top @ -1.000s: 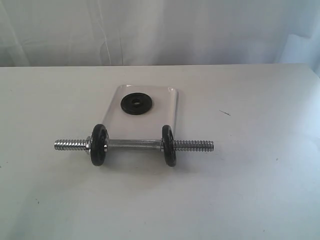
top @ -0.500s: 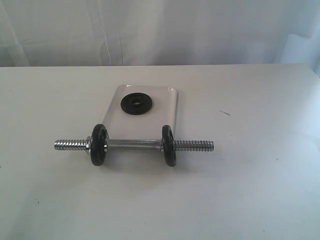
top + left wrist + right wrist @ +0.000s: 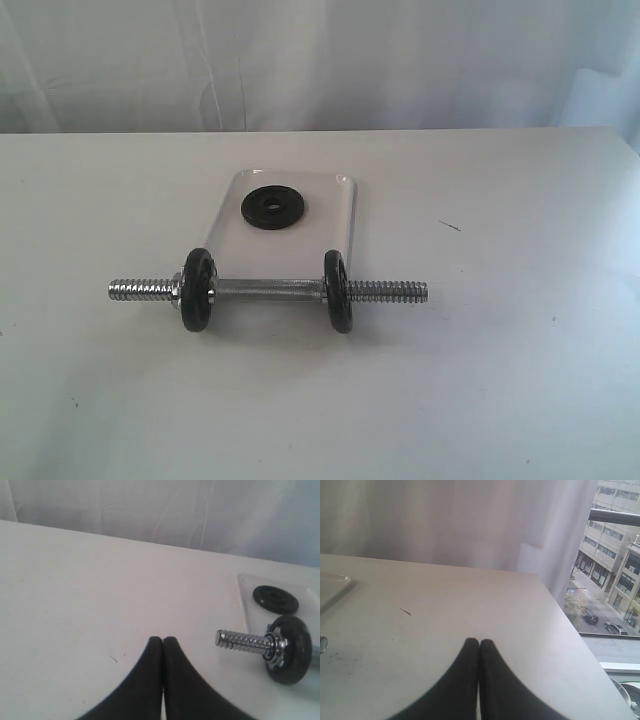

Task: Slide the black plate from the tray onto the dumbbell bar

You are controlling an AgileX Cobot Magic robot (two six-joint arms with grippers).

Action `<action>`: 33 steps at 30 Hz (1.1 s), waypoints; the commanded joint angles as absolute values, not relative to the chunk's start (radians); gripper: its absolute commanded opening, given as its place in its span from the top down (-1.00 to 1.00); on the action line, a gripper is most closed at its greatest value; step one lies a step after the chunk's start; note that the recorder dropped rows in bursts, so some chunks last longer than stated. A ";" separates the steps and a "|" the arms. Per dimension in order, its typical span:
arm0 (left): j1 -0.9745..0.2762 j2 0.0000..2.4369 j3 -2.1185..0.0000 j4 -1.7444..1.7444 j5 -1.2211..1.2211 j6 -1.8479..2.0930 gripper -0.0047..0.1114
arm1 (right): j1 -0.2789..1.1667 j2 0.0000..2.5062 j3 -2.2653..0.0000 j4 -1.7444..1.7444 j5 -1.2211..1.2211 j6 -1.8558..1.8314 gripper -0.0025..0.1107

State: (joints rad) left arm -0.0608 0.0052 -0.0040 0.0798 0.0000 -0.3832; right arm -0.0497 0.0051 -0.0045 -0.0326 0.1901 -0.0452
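**Exterior view.** The black plate (image 3: 274, 207) lies flat in the tray (image 3: 332, 215), toward its far side, with its centre hole facing up. The dumbbell bar (image 3: 270, 290) lies across the near end of the tray and rests on two mounted discs, the left disc (image 3: 198, 290) and the right disc (image 3: 338, 291). Only the right threaded end is bare; the left has a nut against its disc. Neither hand appears on the tabletop (image 3: 500, 380) in this view.

**Left wrist view.** The left hand (image 3: 162, 641) has its fingertips pressed together and holds nothing. It sits above bare tabletop, well apart from the bar's threaded end. The black plate is visible beyond it in the tray.

**Right wrist view.** The right hand (image 3: 479, 642) is likewise closed tight and empty. Only a corner of the tray shows at the frame edge. The plate is not visible.

**Assessment.**
- The plate looks like rigid metal, dense for its size and not fragile.
- Because it lies flush on a glossy tray, it will likely skid rather than lift.
- The best hold is across the rim, or with one finger through the hole.
- The coarse threads may snag the bore.
- The bar, resting on round discs, may roll.
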 commanded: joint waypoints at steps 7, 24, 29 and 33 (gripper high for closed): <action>-0.062 0.000 -0.310 0.076 0.270 -0.543 0.92 | -0.045 0.000 0.000 -0.033 0.187 -0.048 0.96; -0.062 0.475 -0.726 0.000 0.756 -0.187 0.92 | -0.045 0.000 0.000 -0.033 0.187 -0.048 0.96; -0.062 0.636 -0.813 -0.151 0.796 0.000 0.92 | -0.045 0.000 0.000 -0.033 0.187 -0.048 0.96; -0.062 0.764 -0.878 -0.287 0.806 0.197 0.92 | -0.045 0.000 0.000 -0.033 0.187 -0.048 0.96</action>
